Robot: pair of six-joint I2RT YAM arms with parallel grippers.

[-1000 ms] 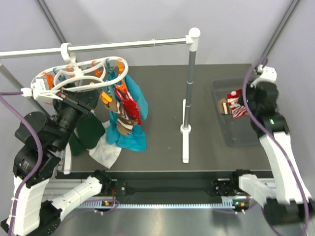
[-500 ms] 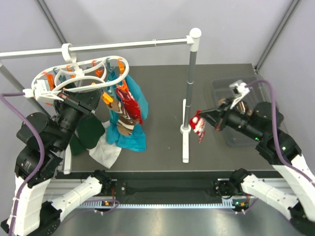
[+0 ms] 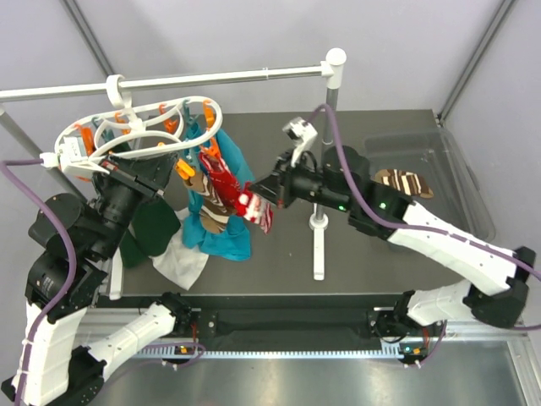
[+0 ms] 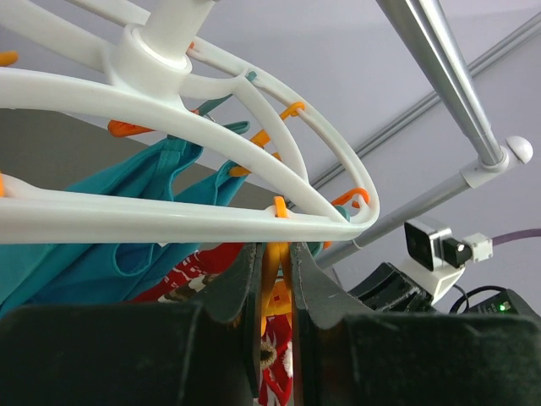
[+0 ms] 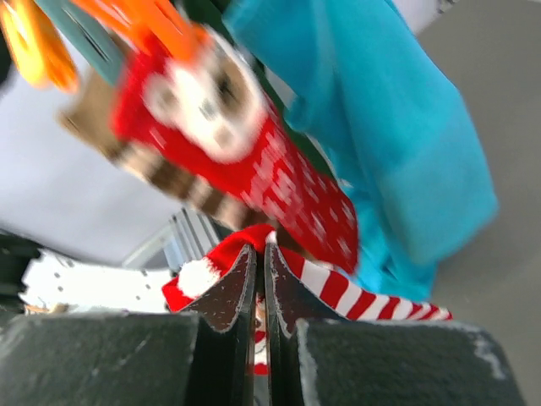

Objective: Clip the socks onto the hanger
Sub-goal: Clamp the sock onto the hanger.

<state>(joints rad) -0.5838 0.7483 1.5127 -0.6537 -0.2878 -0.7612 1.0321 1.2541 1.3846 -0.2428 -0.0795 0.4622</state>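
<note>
While the left gripper (image 3: 172, 167) reaches up from the table's left side, its fingers are pressed together on an orange clothespin (image 4: 272, 289) that dangles from the near rim of the hanger (image 3: 127, 135). That white oval hanger hangs by its hook from the long white rail (image 3: 220, 78), tilted, with more orange pins along its ring. Below the arm, a dark green cloth (image 3: 156, 224) hangs from the hanger, with a white cloth (image 3: 182, 264) beside it.

Just right of the pinched pin, a teal garment (image 3: 226, 239) hangs from the hanger down toward the tabletop. In front of it hang a red snowflake sock (image 3: 223, 183) and a brown striped sock (image 3: 213, 218), the two overlapping; the right wrist view shows the red one in front with orange pins above it, blurred.

Farther right, the right gripper (image 3: 267, 194) is stretched across the table in front of the rail's upright post (image 3: 330, 110). Its jaws are clamped on the cuff of a red-and-white striped sock (image 3: 257, 211), which droops from the fingertips just beside the hung pair; whether it touches them cannot be told.

At the far right, a second brown sock (image 3: 407, 182) lies flat in a clear bin (image 3: 461, 190), well apart from the hanger.
</note>
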